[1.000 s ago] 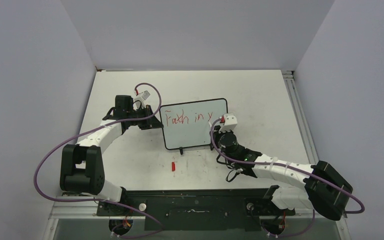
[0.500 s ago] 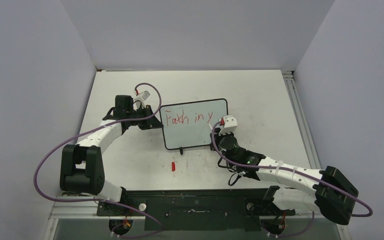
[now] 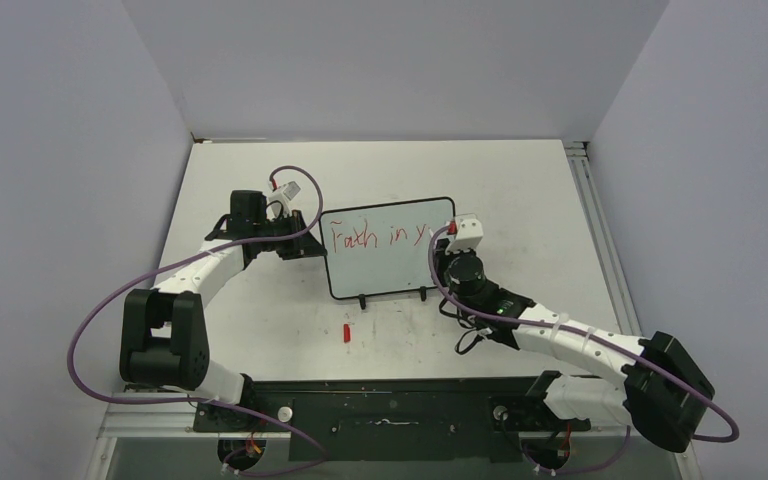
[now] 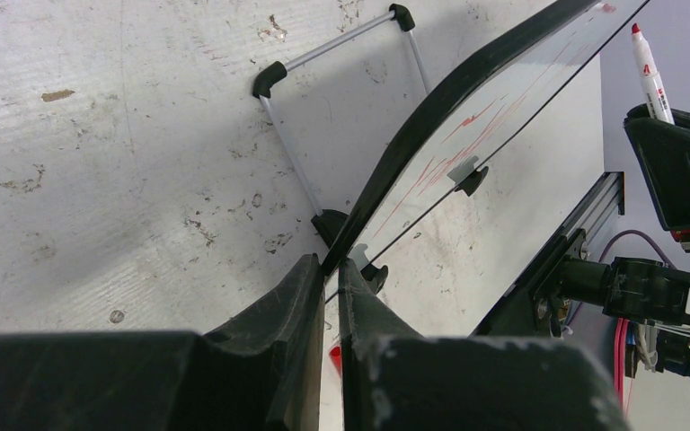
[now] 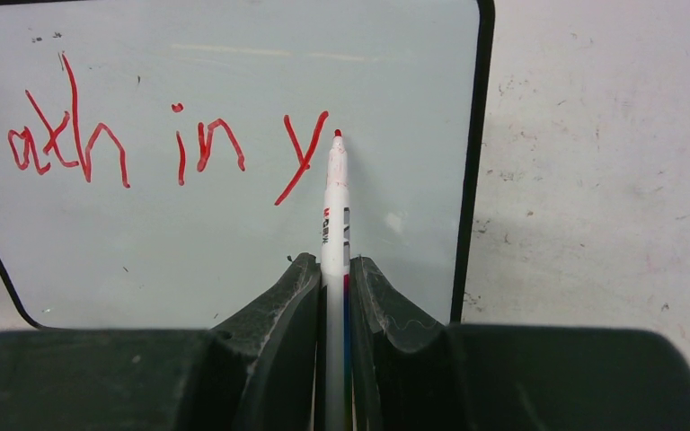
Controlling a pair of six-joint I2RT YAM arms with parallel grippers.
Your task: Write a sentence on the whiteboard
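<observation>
From the top camera, you have the whiteboard (image 3: 385,272) a little past the middle of the table (image 3: 520,185). Its long axis runs from 9 to 3 o'clock, the 3 o'clock end slightly higher, and its face is turned toward the arm bases at 6 o'clock. The sentence (image 3: 378,236) follows that axis along the top edge and reads about "Faith in y". Your left gripper (image 3: 317,247) is at the board's 9 o'clock edge. Your right gripper (image 3: 440,248) is at the 3 o'clock end, near the last letter. A small red cap (image 3: 347,332) lies on the table at 6 o'clock from the board, apart from it.

Compared with a second ago, your right wrist has shifted toward 1 o'clock, nearer the board's top corner. The left arm, the board and the red letters are unchanged.

In the left wrist view, the left gripper (image 4: 327,266) has its fingers pressed onto the board's black frame, pinching it partway along the left side. The whiteboard (image 4: 512,135) runs away toward 1 o'clock, tilted on its wire stand (image 4: 289,153). The marker (image 4: 647,74) stands at 3 o'clock with its red tip up.

In the right wrist view, the right gripper (image 5: 335,274) pinches the marker (image 5: 335,211) between closed fingers. The marker's long axis points straight to 12 o'clock. Its red tip is just beside the top of the "y" that ends the sentence (image 5: 144,144), near the right frame of the whiteboard (image 5: 404,251). You cannot tell here whether the tip touches the surface.
</observation>
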